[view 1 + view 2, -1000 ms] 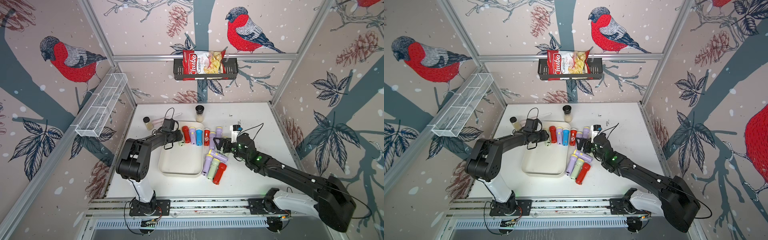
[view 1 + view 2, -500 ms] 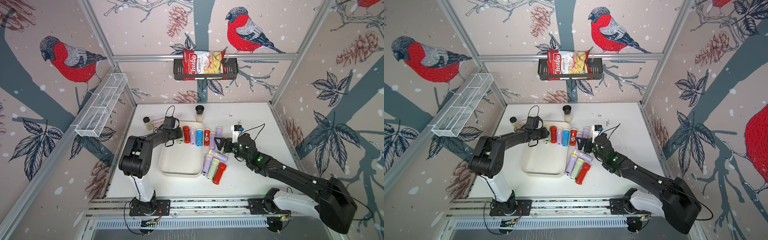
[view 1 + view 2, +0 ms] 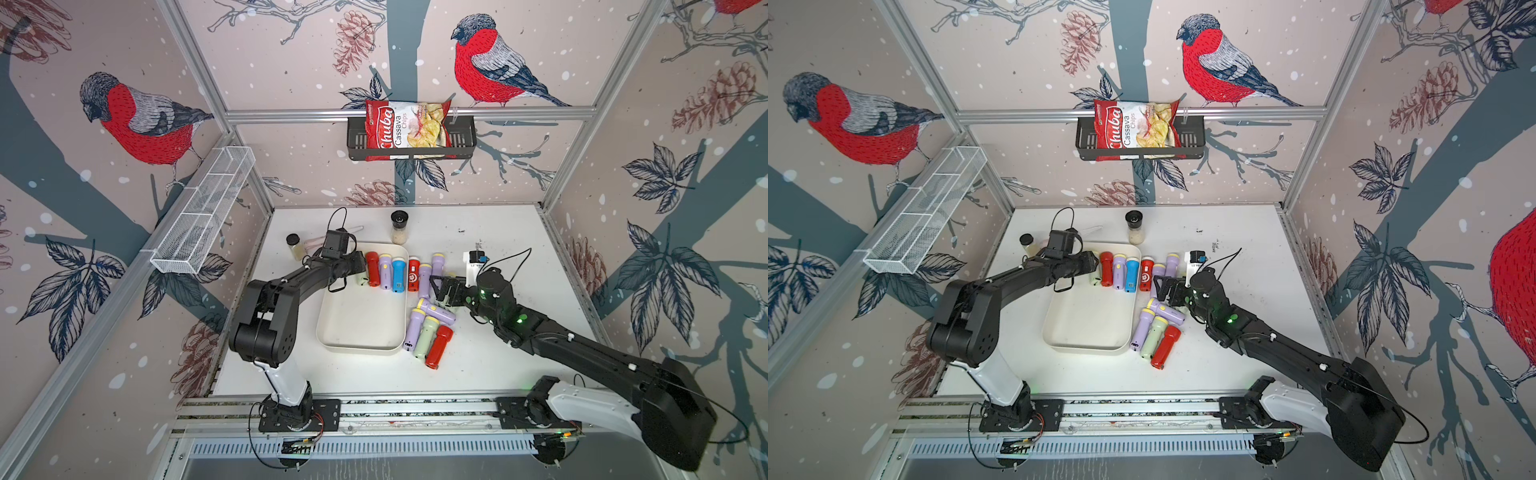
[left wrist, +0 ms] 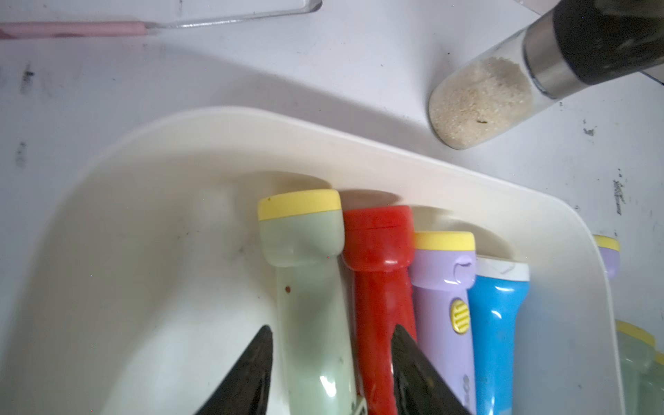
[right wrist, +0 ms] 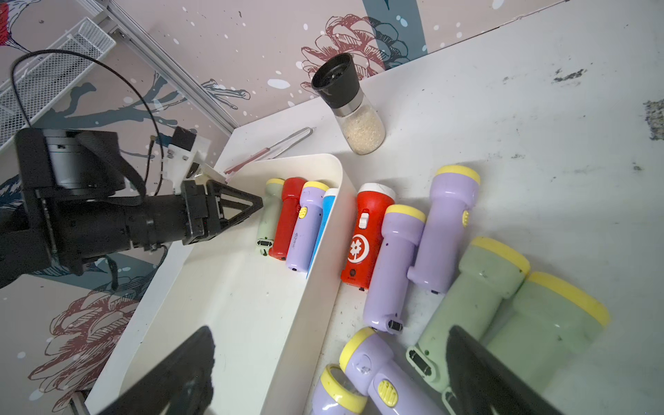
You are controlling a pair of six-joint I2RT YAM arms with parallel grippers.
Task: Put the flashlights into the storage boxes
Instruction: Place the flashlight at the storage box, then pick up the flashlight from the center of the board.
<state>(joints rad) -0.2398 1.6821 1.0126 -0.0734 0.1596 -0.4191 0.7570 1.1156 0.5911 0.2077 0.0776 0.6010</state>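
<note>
Since a second ago the left arm (image 3: 291,286) has crept toward the far-left corner of the tray (image 3: 361,324) and its jaws have spread. The right arm (image 3: 582,345) has hardly budged. The left gripper (image 4: 330,334) now stands open astride the pale green flashlight (image 4: 305,287) without pinching it: one finger is at its outer side, the other sits over the neighbouring red flashlight (image 4: 381,273). Green lies in the tray at the end of a row of four, with red, a lilac flashlight (image 4: 442,287) and a blue flashlight (image 4: 499,316), heads toward the far wall. The right gripper (image 3: 442,291) is spread wide and empty, high over the loose flashlights (image 3: 426,340) on the table (image 3: 498,232) just right of the tray.

Risks as I read them:
1. The left gripper's right finger overlaps red, so a sloppy pull-out could drag red or green and skew the row. Lift clear before swinging away.
2. The loose ones lie touching each other, and a crosswise lilac flashlight (image 3: 436,312) lies across the heads of three. Jaws this wide could close on two at once or send a neighbour rolling.
3. The tray's near wall is close to the right gripper. A finger clipping the rim would shove the tray, and the jar (image 3: 400,226) stands just behind it.
4. Both arms are at the tray, so a right-arm drop-off before the left clears risks a collision.
</note>
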